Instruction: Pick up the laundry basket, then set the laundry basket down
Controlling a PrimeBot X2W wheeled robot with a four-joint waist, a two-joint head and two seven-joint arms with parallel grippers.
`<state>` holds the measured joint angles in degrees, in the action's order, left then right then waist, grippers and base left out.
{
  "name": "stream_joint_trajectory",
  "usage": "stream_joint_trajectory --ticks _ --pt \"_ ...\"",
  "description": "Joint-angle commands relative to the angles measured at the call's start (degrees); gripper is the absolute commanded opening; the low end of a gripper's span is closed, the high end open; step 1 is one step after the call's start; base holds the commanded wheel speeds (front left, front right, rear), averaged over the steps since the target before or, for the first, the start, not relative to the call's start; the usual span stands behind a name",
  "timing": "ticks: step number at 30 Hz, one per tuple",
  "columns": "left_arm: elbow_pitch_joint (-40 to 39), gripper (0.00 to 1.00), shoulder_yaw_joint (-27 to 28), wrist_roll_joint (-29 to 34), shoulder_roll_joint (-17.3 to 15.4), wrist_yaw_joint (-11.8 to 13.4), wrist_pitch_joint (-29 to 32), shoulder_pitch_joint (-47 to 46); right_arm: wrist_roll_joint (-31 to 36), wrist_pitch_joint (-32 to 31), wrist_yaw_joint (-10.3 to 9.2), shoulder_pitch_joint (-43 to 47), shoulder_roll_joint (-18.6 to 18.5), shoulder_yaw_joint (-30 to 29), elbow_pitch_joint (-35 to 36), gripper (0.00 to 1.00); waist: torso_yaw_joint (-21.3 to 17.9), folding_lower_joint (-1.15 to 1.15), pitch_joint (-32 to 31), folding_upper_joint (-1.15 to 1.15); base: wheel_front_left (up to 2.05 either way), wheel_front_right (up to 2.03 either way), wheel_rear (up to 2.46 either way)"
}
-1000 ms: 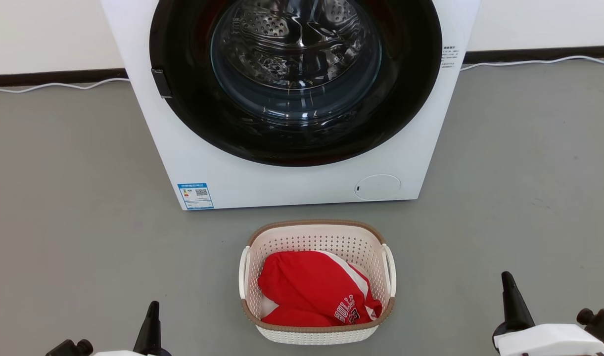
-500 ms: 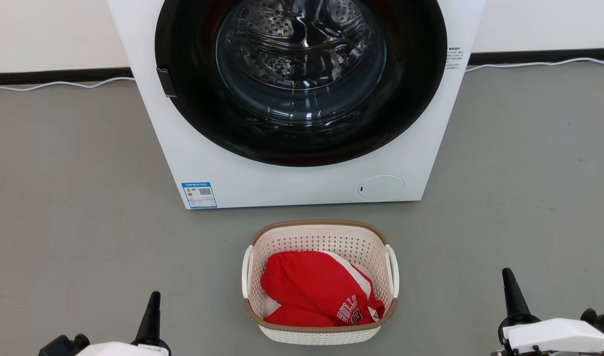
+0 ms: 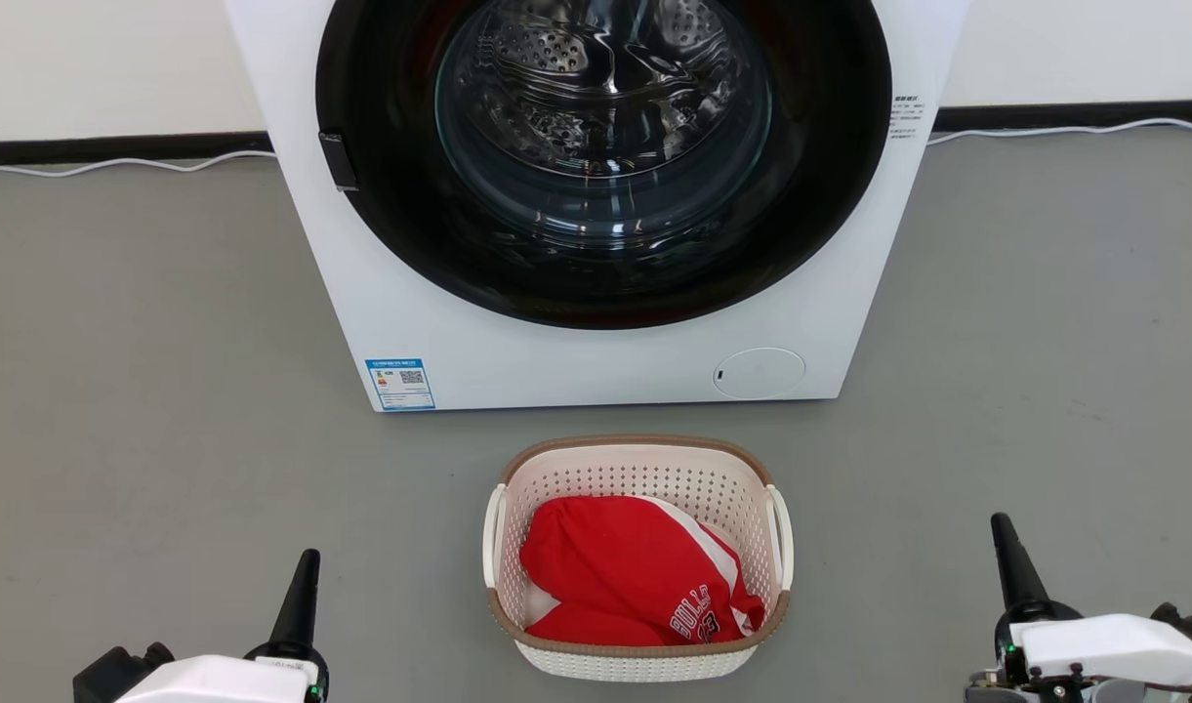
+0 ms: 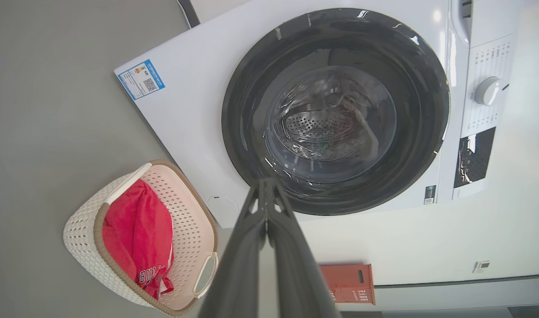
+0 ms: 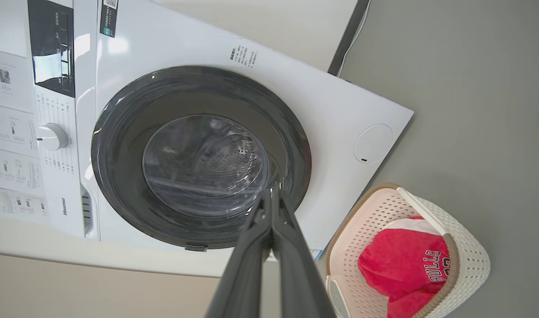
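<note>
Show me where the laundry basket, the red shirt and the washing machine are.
laundry basket (image 3: 639,474), head view, on its far perforated inner wall.
red shirt (image 3: 605,571), head view, on the middle of the red cloth.
washing machine (image 3: 556,361), head view, on the white front panel below the round door.

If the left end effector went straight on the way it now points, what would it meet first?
Most likely the washing machine's glass door: in the left wrist view the shut left end effector aims at it. The laundry basket lies off to one side. Depth is unclear.
</note>
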<state>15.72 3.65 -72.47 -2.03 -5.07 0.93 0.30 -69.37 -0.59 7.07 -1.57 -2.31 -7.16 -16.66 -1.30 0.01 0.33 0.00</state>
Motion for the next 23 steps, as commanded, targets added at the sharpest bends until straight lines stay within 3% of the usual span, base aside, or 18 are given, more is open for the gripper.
stream_joint_trajectory --ticks 1,23 --pt "-1.5 0.0 1.6 -1.7 -0.6 -0.7 0.5 -3.2 -2.0 -0.9 0.32 -2.8 -0.5 0.9 1.9 0.0 0.1 0.0 0.0 0.0 0.0 0.0 0.0" --pt "-1.6 0.0 2.5 -14.3 -0.8 -1.9 4.0 -5.5 -16.5 -4.4 0.39 -4.1 -0.5 0.7 2.4 0.0 0.9 0.0 -0.1 0.0 0.0 0.0 0.0"
